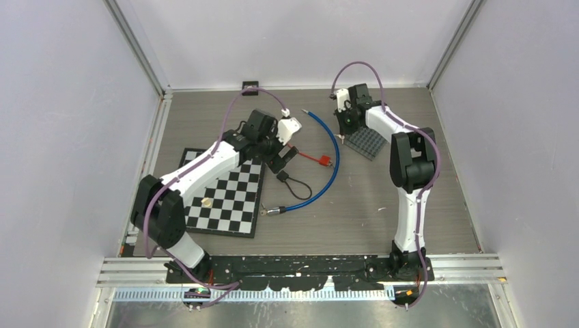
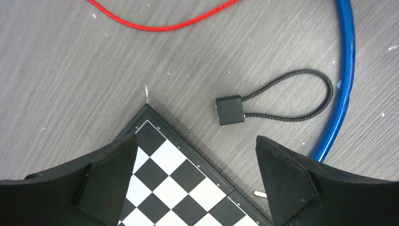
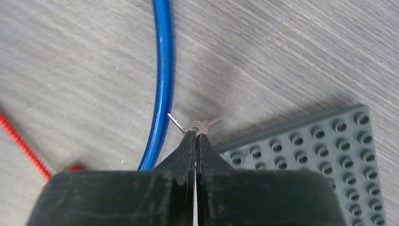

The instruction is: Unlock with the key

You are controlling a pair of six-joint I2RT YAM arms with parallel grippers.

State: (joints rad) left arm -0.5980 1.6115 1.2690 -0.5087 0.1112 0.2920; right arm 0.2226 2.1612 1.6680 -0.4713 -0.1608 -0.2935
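1. One step is looking done: right fingers (image 3: 195, 137) are pressing shut on the key (image 3: 198, 125), pinching it at their tips, just beside the blue cable (image 3: 162, 70) on its outer side.
2. Left fingers (image 2: 195, 155) are standing wide, gripping nothing, near the lock (image 2: 230, 110), which is lying on the table inside the blue cable's curve.
3. Remaining, I'm judging: steadying the lock, inserting the key, turning it.
4. Only the right wrist view is showing the key. Only the left wrist view is showing the lock up close.

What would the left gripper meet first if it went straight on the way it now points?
Probably the chessboard: its corner lies between the fingers of the open left gripper. The black cable lock lies just beyond that corner, so depth leaves some doubt.
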